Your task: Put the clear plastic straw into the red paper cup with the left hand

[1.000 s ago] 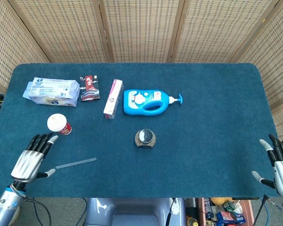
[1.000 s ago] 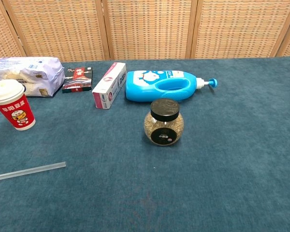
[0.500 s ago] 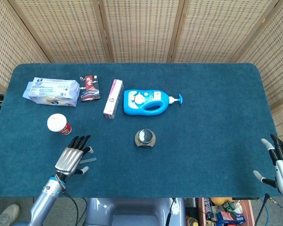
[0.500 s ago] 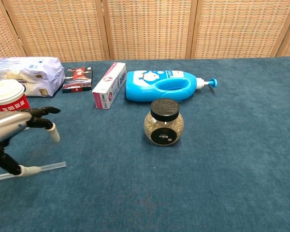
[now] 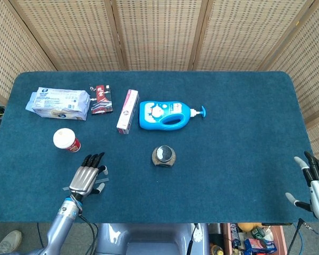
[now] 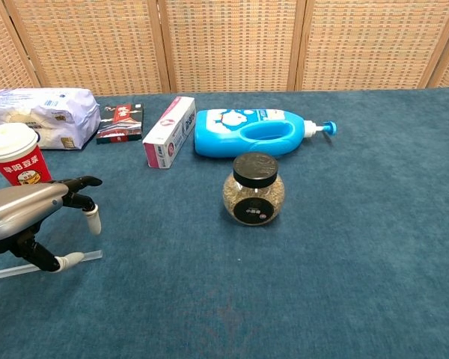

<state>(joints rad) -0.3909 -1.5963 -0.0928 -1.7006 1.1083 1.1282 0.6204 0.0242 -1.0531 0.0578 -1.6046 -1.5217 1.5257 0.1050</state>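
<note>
Now the left hand [image 6: 30, 217], having swung in from the table's near-left edge, hovers with fingers spread and empty over the clear plastic straw [image 6: 86, 256] lying flat just short of the red paper cup [image 6: 15, 153]; grasp pending; right hand [image 5: 316, 186] idle, fingers apart.

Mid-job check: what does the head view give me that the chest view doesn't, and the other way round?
Only the head view shows the right hand, open at the table's near right edge, and the whole table. Only the chest view shows the cup's printed side. Both show the left hand over the straw, the red paper cup, jar, blue bottle and packets behind.
</note>
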